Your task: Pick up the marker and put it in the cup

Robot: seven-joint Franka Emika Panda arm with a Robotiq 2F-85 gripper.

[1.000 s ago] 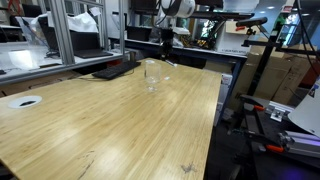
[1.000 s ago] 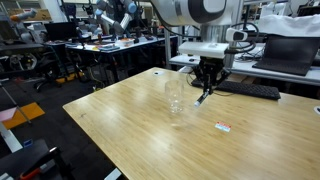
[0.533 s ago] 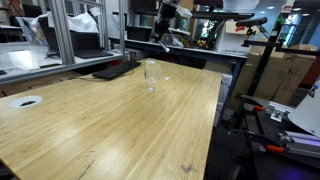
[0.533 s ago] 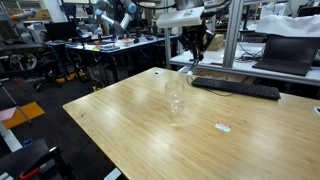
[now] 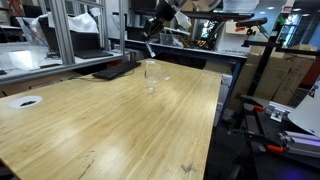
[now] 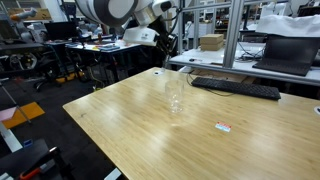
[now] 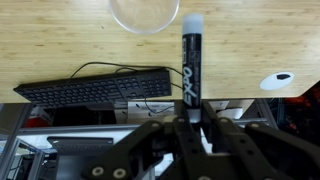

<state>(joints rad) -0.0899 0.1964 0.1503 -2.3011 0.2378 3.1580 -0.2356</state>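
Observation:
My gripper (image 7: 192, 118) is shut on the marker (image 7: 191, 62), a black stick with white print and a lighter tip that points away from the wrist. In both exterior views the gripper (image 5: 158, 32) (image 6: 166, 45) hangs tilted in the air above the table's far edge, and the marker (image 5: 150, 48) slants down toward the cup. The cup (image 5: 152, 76) (image 6: 176, 95) is a clear tumbler standing upright on the wooden table. In the wrist view its rim (image 7: 145, 14) shows at the top edge, left of the marker's tip.
A black keyboard (image 7: 95, 88) (image 6: 238, 88) lies on the table near its far edge. A white disc (image 5: 25, 101) (image 7: 277, 80) and a small red-and-white label (image 6: 223, 126) lie on the wooden table (image 5: 120, 130). Metal frames and desks stand behind.
The arm has risen and swung sideways with the marker, from low beside the cup to a tilted pose high over the table's far edge. The cup has not moved.

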